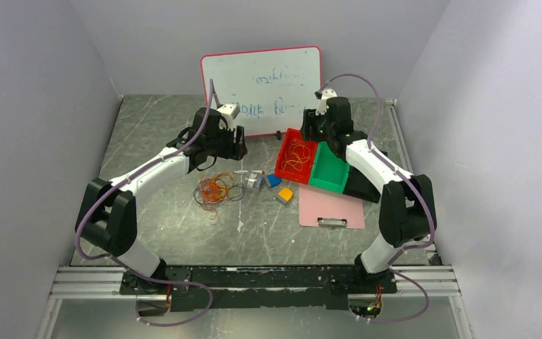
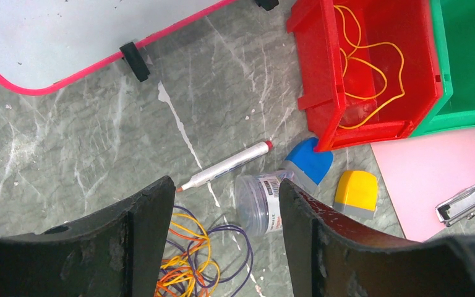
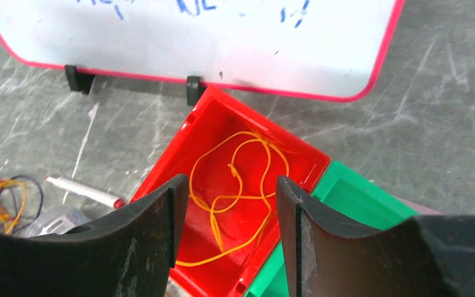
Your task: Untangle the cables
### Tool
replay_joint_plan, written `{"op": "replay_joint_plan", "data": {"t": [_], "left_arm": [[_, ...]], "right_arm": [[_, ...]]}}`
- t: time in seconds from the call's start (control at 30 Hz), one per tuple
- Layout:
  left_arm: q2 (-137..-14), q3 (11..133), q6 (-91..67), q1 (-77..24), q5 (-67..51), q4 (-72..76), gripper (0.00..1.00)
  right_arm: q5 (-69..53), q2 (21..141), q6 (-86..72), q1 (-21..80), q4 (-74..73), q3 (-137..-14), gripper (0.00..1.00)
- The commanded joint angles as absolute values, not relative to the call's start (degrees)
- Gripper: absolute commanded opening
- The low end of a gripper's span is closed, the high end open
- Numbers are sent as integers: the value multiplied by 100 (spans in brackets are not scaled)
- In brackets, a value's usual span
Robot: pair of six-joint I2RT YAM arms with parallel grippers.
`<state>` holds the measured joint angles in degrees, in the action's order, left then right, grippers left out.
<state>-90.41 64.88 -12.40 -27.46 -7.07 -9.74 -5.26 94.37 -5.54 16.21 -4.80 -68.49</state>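
Observation:
A tangle of orange, yellow and dark purple cables lies on the grey table, left of middle. One loose yellow cable lies inside the red bin. My left gripper hangs open above the tangle's far edge, nothing between its fingers. My right gripper hovers open over the red bin, holding nothing.
A green bin adjoins the red one. A pink clipboard, a yellow block, a blue block, a clear jar and a marker lie around. A whiteboard stands at the back.

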Motion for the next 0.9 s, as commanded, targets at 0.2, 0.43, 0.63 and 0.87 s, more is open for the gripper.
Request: {"op": "replay_joint_plan", "data": {"t": [0.2,0.43,0.63,0.87], "left_arm": [[-9073,6662,-1303,-2716,-724,-963,67],[-9074,6671,-1309,-2716,-729,-967,67],[-9046,6641,-1322,-2716,-699,-977,67],[-9009,6613,-1323,-2716,-611,-996,66]], "right_arm": [[-822,9006,-938,2333,-1531,-6677,44],[-564,9128,-1225,2637,-1566,-6417,36],[-539,9556,-1302,2637,-1179,-6507,39],[-548,10203,-1435,2637,-1083,-6844,37]]}}
